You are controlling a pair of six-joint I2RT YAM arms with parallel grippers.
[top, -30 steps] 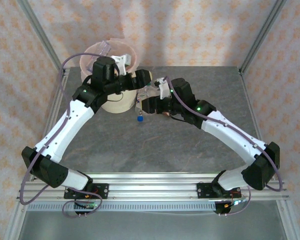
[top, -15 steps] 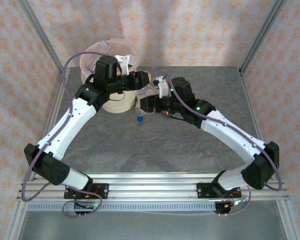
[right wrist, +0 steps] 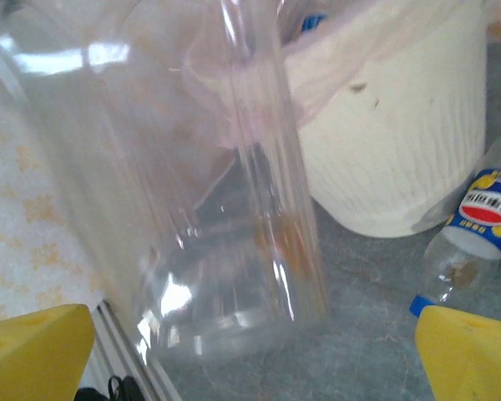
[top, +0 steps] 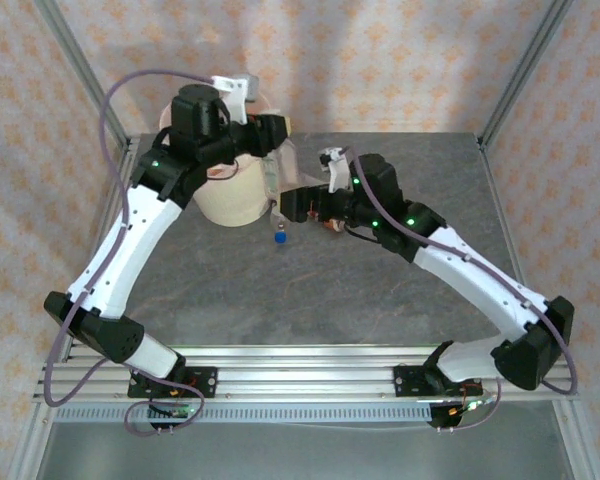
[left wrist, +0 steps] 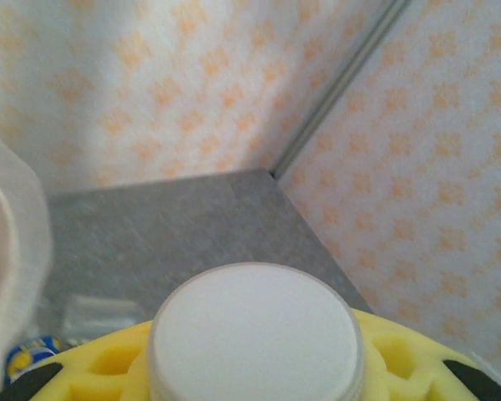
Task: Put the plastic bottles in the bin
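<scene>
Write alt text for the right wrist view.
A clear bottle is upright close to the camera, between wide-apart yellow fingertips that do not touch it. Behind sits the cream bin, with a blue-labelled bottle lying beside it on the table.

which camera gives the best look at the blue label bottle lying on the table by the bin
Right wrist: the blue-label bottle lies on the table beside the bin, with its label and blue cap sharp. Top external shows it tiny, in front of the bin. Left wrist catches a blurred blue-and-yellow sliver at its lower left, probably the label.
</scene>
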